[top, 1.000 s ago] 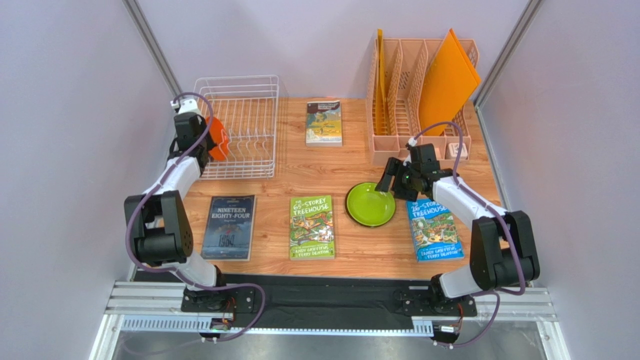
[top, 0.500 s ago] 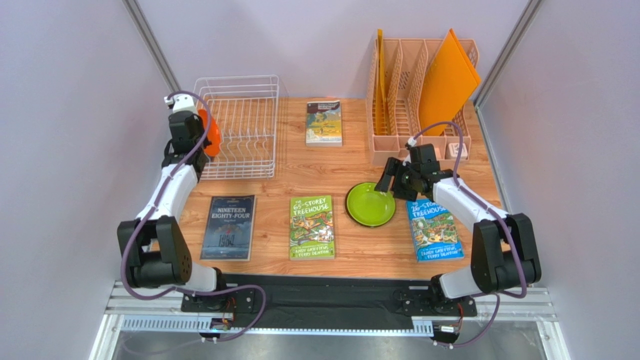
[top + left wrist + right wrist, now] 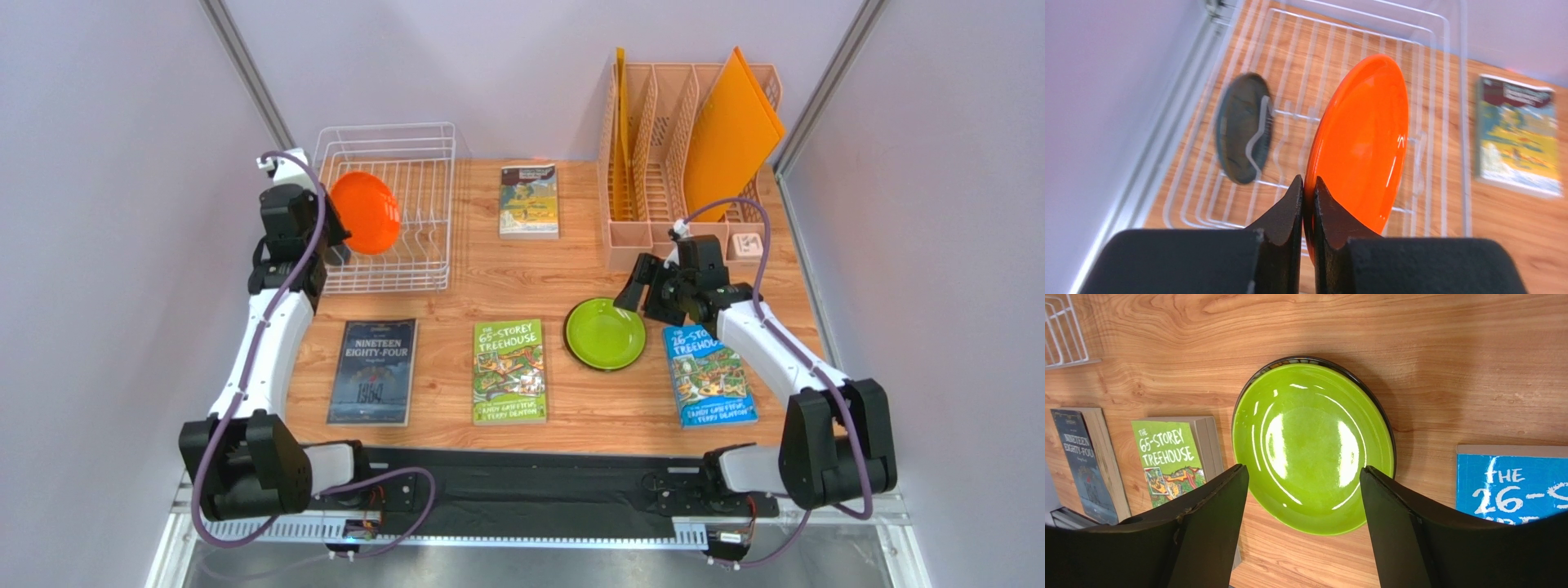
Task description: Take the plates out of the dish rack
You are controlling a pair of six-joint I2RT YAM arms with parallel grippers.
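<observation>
My left gripper [image 3: 334, 240] [image 3: 1308, 184] is shut on the rim of the orange plate [image 3: 366, 212] [image 3: 1361, 144] and holds it raised above the white wire dish rack [image 3: 390, 263] [image 3: 1438, 73]. A dark teal plate [image 3: 1242, 136] stands on edge between the rack's prongs, below and left of the orange one. The lime green plate [image 3: 605, 333] [image 3: 1312, 444] lies flat on the table. My right gripper [image 3: 646, 297] [image 3: 1303, 478] is open and empty just above it. The dark red plate is out of view.
Several books lie on the table: a dark one [image 3: 374, 370], a green one [image 3: 509, 370], a blue one [image 3: 709, 374] and one at the back [image 3: 529, 200]. A peach slotted organizer [image 3: 687, 147] with orange boards stands back right. Pale lavender walls close in both sides.
My left gripper has lifted the orange plate up out of the rack and turned it so its face shows from above. The right gripper has barely moved.
</observation>
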